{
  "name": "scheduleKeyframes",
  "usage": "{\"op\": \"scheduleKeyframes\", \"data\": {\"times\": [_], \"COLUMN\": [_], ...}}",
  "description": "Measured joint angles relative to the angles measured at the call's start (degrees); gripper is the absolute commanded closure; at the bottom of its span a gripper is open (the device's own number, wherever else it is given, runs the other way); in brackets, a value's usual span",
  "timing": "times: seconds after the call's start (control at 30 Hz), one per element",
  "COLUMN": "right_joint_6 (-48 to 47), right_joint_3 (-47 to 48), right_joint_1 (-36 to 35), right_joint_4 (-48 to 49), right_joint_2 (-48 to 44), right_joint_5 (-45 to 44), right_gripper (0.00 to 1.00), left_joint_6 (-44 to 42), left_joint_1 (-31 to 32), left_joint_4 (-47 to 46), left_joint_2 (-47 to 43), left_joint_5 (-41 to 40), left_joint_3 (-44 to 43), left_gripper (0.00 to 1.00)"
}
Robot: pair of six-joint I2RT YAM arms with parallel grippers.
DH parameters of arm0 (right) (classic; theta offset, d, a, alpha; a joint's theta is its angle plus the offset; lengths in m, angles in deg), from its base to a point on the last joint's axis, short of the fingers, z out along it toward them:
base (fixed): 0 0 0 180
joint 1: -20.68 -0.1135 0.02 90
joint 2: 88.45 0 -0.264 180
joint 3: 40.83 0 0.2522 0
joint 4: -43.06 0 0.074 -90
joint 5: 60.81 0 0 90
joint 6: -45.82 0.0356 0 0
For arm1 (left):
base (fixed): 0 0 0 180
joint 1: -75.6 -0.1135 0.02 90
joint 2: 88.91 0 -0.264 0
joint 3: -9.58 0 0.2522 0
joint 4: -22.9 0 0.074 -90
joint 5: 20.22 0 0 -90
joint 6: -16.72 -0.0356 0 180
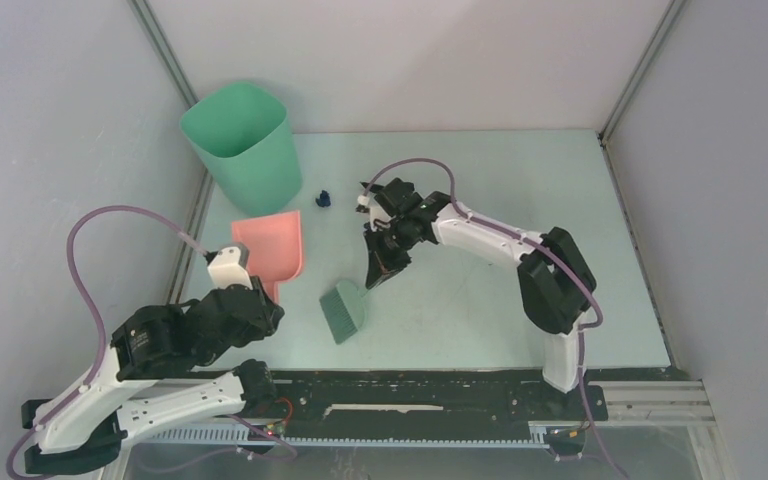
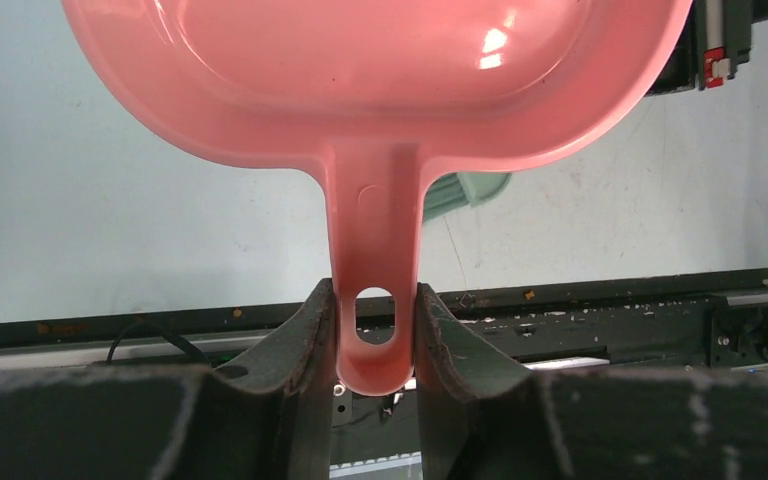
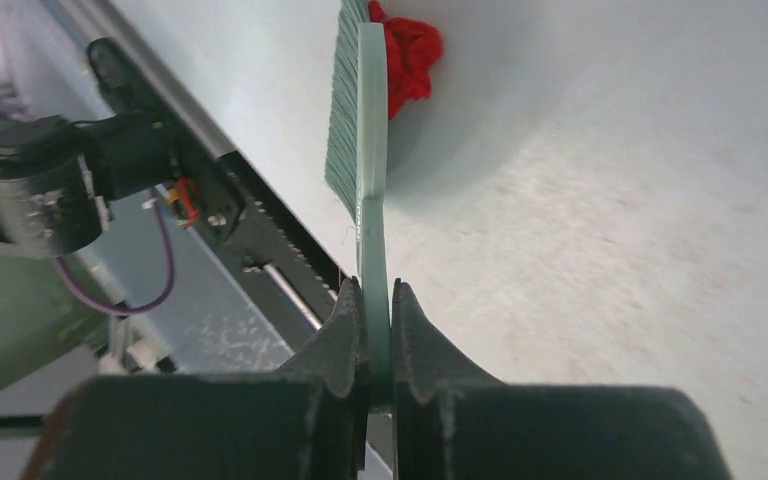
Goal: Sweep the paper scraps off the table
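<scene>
The paper scraps show as several pieces. A red one (image 3: 408,55) lies on the table (image 1: 480,180) tight against the tip of the brush head. A dark blue one (image 1: 323,199) sits near the foot of the green bin (image 1: 240,145), just past the far corner of the dustpan. From above, the red piece is hidden by the brush.

The green hand brush (image 3: 358,130) is pinched by its handle in the right gripper (image 3: 375,290), jaws closed hard on the thin plastic. Its bristles face mostly left, and the red piece seems to rest on the smooth back of the head. The pink dustpan (image 1: 272,245) lies left of the brush, near but apart, with its handle clamped in the left gripper (image 2: 375,298).

The step in hand looks like gathering the red piece into the pan. To do it well, set the bristle side behind the scrap, not the back. Keep the bristle tips lightly on the table so the crumpled bit cannot slip under. Draw in one short, slow stroke towards the pan. The left arm should press the pan's lip flat on the table, facing the stroke. The blue piece is light enough to be flicked away, so take it after, with the same low stroke
</scene>
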Motion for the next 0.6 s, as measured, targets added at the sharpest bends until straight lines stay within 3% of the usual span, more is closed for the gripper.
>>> {"op": "scheduleKeyframes", "data": {"times": [0.3,0.43,0.6], "right_joint_6": [-3.02,-3.21,-3.19], "right_joint_3": [-6.4,-1.14,10.71], "right_joint_1": [9.94,13.81,9.27], "right_joint_4": [-1.68,-1.64,-1.46], "right_joint_2": [-14.4,-15.28,-9.97], "right_joint_5": [-11.13,-8.81,-3.82], "right_gripper": [1.0,1.0,1.0], "left_joint_6": [-2.73,-4.07,-5.09], "left_joint_1": [0.0,0.0,0.0], "left_joint_4": [-1.27,-2.4,-3.45], "left_joint_2": [0.59,1.16,1.22], "left_joint_5": [0.35,0.44,0.92], "left_joint_3": [0.0,0.0,0.0], "left_gripper": [1.0,1.0,1.0]}}
